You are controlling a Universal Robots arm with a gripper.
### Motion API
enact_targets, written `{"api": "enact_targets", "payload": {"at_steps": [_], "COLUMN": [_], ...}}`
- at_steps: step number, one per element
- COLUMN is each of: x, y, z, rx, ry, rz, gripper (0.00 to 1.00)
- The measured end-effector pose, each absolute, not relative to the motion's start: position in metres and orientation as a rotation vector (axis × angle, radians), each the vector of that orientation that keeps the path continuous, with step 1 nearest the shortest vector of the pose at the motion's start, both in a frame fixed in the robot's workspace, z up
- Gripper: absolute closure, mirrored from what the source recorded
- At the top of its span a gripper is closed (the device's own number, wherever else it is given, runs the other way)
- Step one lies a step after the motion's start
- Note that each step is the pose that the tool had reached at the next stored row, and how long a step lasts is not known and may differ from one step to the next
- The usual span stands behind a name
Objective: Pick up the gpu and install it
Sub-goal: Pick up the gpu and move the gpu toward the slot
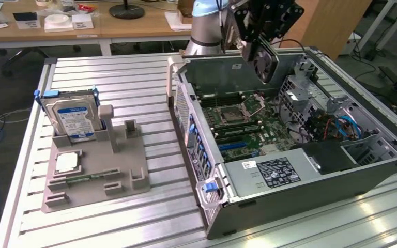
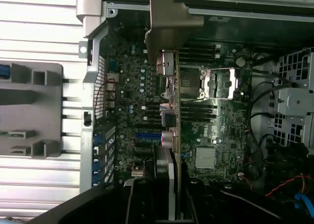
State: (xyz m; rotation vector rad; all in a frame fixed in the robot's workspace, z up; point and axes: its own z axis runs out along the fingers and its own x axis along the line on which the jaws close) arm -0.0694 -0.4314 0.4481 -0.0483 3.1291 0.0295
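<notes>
- Gripper (image 2: 169, 197) is clenched on the gpu (image 1: 265, 61), the card running edge-on between its fingers.
- At upper centre of the exterior view the gpu hangs upright above the open computer case (image 1: 288, 204), clear of the motherboard (image 1: 254, 132).

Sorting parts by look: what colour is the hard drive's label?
The hard drive's label is blue and white, clearest in the exterior view.
</notes>
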Motion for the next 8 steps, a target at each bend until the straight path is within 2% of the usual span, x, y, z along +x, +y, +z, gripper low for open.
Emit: {"api": "enact_targets", "payload": {"at_steps": [8], "x": [-0.040], "y": [-0.431], "z": [0.447], "rx": [-0.049], "ry": [3.129], "rz": [0.030], "gripper": [0.72]}}
